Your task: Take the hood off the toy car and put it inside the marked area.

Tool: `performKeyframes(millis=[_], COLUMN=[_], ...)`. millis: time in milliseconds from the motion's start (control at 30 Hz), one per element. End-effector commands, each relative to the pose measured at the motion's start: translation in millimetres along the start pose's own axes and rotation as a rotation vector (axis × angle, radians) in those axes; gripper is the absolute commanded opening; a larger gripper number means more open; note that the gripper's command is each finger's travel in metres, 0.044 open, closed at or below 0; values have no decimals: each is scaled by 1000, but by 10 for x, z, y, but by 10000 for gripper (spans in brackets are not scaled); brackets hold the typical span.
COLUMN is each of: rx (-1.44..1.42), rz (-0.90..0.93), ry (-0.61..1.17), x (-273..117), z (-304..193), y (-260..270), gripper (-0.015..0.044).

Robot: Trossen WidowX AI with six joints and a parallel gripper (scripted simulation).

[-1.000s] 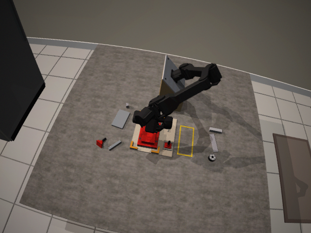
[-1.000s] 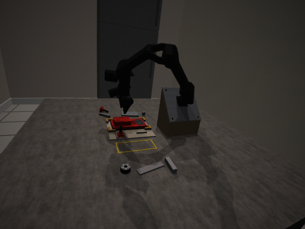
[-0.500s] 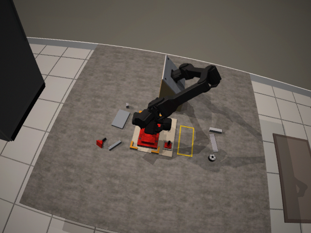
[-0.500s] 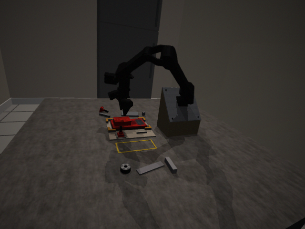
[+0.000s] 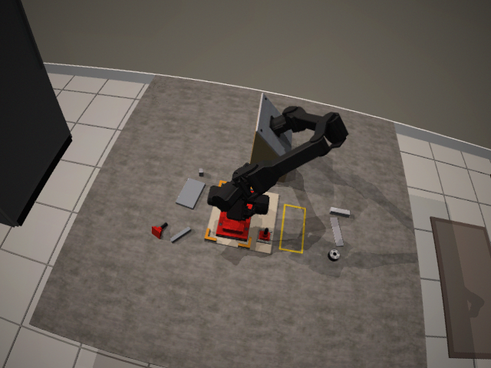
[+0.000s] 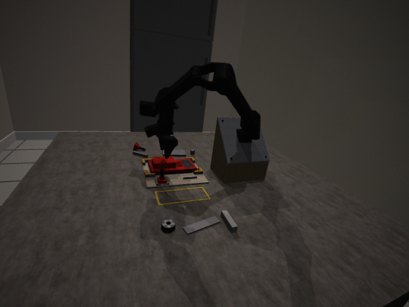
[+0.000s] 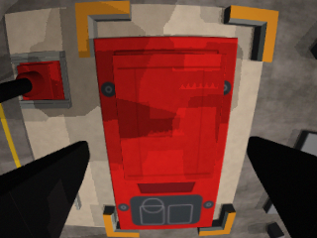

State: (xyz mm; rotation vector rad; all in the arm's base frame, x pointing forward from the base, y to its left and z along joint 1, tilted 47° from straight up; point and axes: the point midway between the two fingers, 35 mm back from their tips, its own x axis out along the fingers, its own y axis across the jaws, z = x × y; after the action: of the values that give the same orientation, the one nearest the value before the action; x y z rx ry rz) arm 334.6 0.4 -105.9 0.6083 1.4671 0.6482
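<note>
Pincer spread wide above the toy car, nothing between its fingers.

You see one toy car, red, sitting on one beige base plate with four orange corner brackets around it; its hood is on the car, not in the marked area. In the wrist view the two black fingers stand to either side of the car body, apart from it. One yellow-outlined marked area lies on the worktop just beside the plate. One small red clamp with a black handle sits on the plate; a second red piece lies off it. Count five grey pieces: one flat plate, one tiny cube, three bars, plus one round wheel-like disc.
</note>
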Motion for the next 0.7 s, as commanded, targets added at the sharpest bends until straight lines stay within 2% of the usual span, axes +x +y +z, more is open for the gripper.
performKeyframes(millis=[0, 667], rx=[3, 3], rz=[4, 6], ry=[1, 2], x=[44, 232], z=[-2, -5], y=[6, -18], gripper=[440, 440])
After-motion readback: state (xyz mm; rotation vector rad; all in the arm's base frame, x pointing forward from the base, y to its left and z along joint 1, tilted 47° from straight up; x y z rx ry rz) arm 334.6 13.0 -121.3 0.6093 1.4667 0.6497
